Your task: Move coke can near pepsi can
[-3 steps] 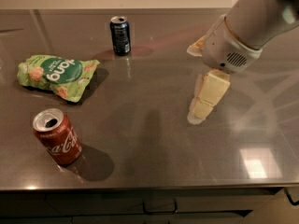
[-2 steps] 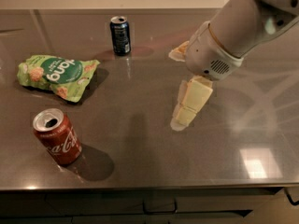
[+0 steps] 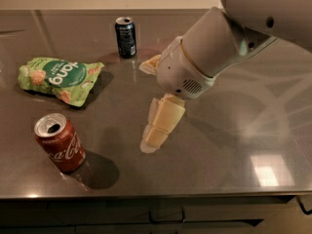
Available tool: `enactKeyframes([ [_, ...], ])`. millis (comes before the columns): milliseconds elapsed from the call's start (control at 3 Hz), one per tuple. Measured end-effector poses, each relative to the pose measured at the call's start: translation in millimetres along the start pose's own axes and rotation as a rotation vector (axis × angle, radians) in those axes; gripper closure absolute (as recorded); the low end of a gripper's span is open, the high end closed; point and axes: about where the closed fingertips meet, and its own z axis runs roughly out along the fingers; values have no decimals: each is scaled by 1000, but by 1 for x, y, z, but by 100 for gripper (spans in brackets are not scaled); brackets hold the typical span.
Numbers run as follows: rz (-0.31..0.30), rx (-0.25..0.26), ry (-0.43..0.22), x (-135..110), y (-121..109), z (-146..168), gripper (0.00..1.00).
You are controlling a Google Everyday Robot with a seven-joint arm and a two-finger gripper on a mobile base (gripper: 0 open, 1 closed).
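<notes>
The coke can (image 3: 61,143), red with white script and an opened silver top, stands at the front left of the dark table (image 3: 234,145). The pepsi can (image 3: 126,36), dark navy blue, stands upright at the back, left of centre. My gripper (image 3: 145,106) hangs over the middle of the table, to the right of the coke can and in front of the pepsi can. It is open and empty. One pale finger (image 3: 160,123) points down-left toward the table, and the other finger (image 3: 149,64) shows only partly beside the white wrist.
A green snack bag (image 3: 59,79) lies flat at the left, between the two cans. The big white arm (image 3: 229,38) covers the back right of the table. The table's front edge runs along the bottom, with drawers below it.
The arm and gripper have moved left and toward the front, closer to the coke can. The cans and the bag have not moved.
</notes>
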Motion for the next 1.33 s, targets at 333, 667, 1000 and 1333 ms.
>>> enactKeyframes([
  [333, 25, -15, -29, -16, 7, 24, 0],
  [667, 44, -44, -57, -28, 17, 41, 0],
  [1000, 42, -56, -77, -37, 26, 56, 0],
  [1333, 32, -59, -125, -50, 26, 73, 0],
])
